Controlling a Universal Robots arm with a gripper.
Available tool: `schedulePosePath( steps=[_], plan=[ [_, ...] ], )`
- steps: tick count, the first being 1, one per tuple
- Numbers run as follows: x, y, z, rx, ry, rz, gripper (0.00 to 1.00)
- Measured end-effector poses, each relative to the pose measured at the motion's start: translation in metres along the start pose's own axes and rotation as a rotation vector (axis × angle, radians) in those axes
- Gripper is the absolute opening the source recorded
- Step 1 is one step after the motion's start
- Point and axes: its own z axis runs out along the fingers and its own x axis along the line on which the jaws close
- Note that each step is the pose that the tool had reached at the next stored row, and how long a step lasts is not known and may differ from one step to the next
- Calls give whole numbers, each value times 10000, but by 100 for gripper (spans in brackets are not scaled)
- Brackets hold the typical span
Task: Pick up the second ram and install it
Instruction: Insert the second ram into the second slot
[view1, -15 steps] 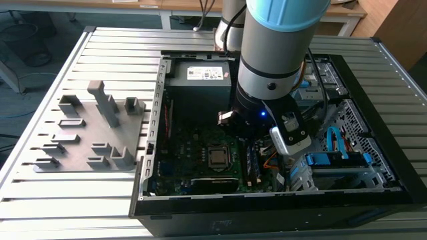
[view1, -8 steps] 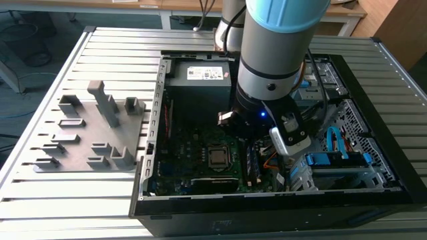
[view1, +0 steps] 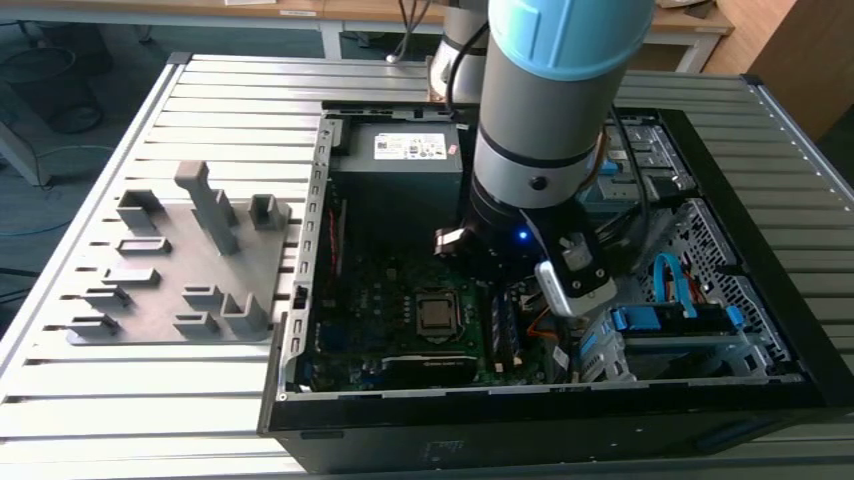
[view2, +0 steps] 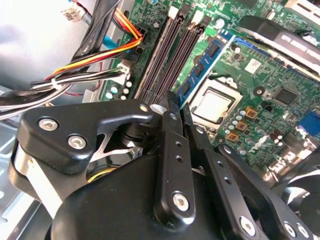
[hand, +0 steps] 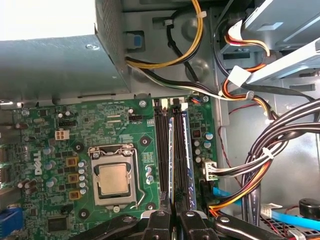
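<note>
While the arm hangs over the open computer case in the exterior view, we see the end effector above the motherboard; in the second wrist view its fingers pinch the second ram; in the first wrist view that stick stands edge-on over the memory slots, beside the CPU socket.

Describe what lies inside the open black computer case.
A green motherboard carries a square silver processor socket, with long dark memory slots beside it. The black pincer covers one end of the slots, and what it holds is a memory stick.
</note>
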Motion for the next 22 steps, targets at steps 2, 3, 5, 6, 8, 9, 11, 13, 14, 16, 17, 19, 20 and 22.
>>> schedulePosePath(
  steps=[2,3,5,6,8,9,11,13,14,16,17,19,20,22],
  plan=[
    [2,-1,34,0,0,2,14],
    [3,-2,50,0,-1,2,14],
    [4,-3,82,1,0,3,14],
    [5,-4,98,1,-1,6,14],
    [7,-5,118,4,-2,46,14],
    [7,-5,125,5,-3,66,14],
    [8,-6,139,5,-3,67,14],
    [9,-6,156,3,-2,29,14],
    [10,-7,171,3,-1,9,14],
    [12,-9,209,2,0,-9,14],
    [12,-9,227,1,0,-17,14],
    [14,-11,263,-1,1,-32,14],
    [14,-11,280,-1,1,-40,14],
    [16,-12,297,-5,6,-155,14]
  ],
)
